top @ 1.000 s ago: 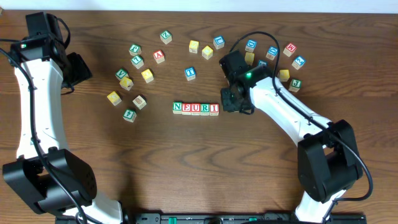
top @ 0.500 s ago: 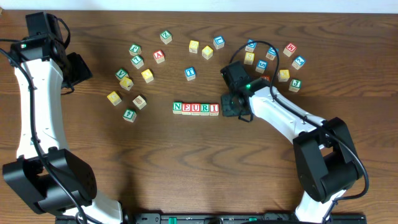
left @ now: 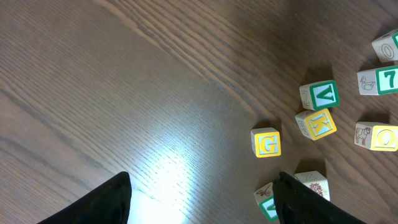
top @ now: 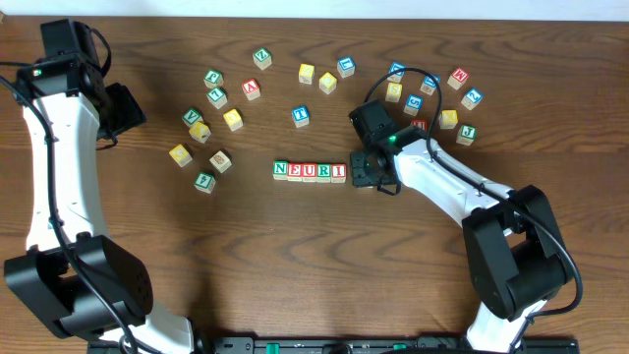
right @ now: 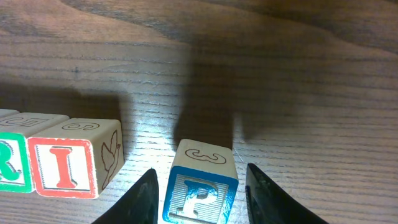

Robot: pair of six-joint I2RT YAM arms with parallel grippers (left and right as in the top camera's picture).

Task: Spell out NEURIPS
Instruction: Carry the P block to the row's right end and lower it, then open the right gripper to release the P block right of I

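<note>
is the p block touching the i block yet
No, the right wrist view shows a clear gap between the P block and the I block.

P cube (right: 200,185) bottom cropped (frame edge).

The overhead camera is looking straight down over the whole worktop (top: 295,256). The left wrist camera is looking down from some height, sharing the V cube (left: 324,95) with it. The right wrist camera is sitting low, close to the I cube (right: 65,163).

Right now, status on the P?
Left gripper open, empty. Right gripper open astride P. P down beside I, gap between. Nothing blocking.
</note>
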